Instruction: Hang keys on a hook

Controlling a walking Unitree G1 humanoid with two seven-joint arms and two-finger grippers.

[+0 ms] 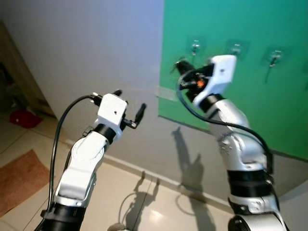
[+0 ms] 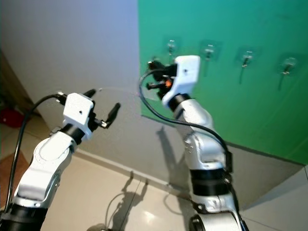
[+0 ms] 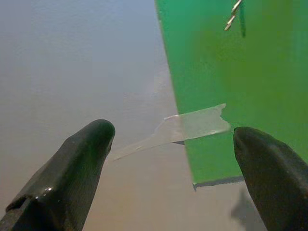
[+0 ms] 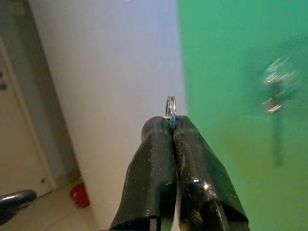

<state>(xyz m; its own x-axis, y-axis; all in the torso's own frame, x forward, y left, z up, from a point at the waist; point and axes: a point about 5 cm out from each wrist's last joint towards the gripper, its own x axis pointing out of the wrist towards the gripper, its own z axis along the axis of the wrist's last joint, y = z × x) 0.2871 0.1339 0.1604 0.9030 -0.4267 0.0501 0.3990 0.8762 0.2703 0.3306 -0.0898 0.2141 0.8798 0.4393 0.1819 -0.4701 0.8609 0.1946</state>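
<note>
From the head camera, the right gripper (image 1: pixel 180 67) is raised before a green wall panel (image 1: pixel 240 96), just beside the leftmost of several clear adhesive hooks (image 1: pixel 195 47). The left gripper (image 1: pixel 130 107) is held up near the grey wall, fingers apart.

Left wrist: two spread black fingers (image 3: pixel 72 168) frame a strip of clear tape (image 3: pixel 192 127) at the panel's edge.

Right wrist: fingers pressed together pinch a small silver key ring (image 4: pixel 171 107).

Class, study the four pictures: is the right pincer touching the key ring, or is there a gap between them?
Touching. In the right wrist view the right pincer has its two black fingers pressed together, with the silver key ring clamped between their tips and sticking out above them.
</note>
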